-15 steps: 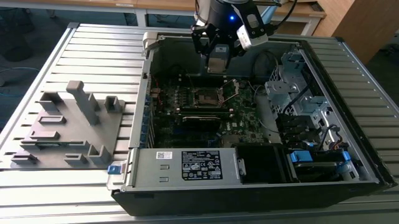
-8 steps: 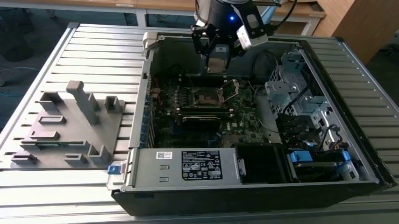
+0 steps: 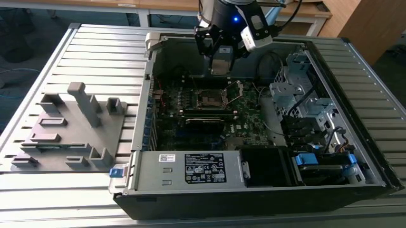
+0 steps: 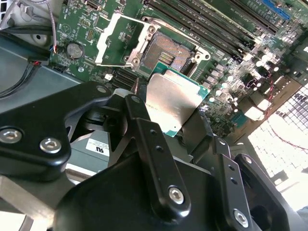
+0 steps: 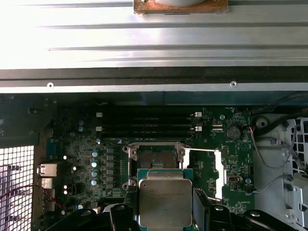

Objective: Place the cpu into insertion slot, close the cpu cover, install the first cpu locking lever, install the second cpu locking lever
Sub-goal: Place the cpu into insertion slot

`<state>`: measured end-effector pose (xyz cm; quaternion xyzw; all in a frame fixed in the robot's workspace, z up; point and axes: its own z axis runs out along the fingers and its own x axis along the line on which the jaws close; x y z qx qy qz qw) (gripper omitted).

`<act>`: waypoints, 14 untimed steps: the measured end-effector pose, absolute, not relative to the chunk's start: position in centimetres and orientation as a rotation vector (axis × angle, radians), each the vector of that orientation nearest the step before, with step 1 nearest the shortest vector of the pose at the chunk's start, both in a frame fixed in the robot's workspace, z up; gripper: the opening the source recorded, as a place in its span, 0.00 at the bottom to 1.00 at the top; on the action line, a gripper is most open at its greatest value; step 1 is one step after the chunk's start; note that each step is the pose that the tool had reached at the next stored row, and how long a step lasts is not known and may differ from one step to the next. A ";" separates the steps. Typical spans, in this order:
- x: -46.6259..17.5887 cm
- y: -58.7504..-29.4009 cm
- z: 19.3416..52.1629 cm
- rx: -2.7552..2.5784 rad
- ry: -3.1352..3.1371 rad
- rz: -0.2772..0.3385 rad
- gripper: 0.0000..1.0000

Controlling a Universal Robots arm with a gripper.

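Grip looks solid from my station: the fingers (image 4: 147,134) are clenched on the cpu (image 4: 172,102), one on each of two opposite edges. I see its dull silver lid facing the camera in both wrist views, with a thin green border around it. The chip hangs in the air above the motherboard (image 4: 226,67), not seated.

In the first wrist view I see the insertion slot (image 5: 156,157) open and bare, its pin field exposed. The chip hides part of the socket's metal rim. The cpu cover (image 5: 217,171) is swung open and stands off one side of the socket. Two memory sticks (image 5: 144,122) lie parallel just beyond the socket, and a coin cell (image 5: 234,132) sits near the cover.

From the exterior view, I see the arm's black wrist (image 3: 231,19) hanging over the far part of the open computer case (image 3: 355,156), with the chip held above the board. A grey fixture block (image 3: 63,128) rests on the ribbed counter (image 3: 95,52), well apart on the exterior view's left of the case.
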<state>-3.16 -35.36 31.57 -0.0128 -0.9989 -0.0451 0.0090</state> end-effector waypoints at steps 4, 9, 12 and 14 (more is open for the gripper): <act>-3.2 -35.4 31.3 -0.040 -3.120 -0.140 0.54; -3.2 -35.4 31.1 -0.040 -3.120 -0.140 0.54; -3.2 -35.4 31.0 -0.040 -3.120 -0.140 0.54; -3.2 -35.4 30.9 -0.040 -3.120 -0.140 0.54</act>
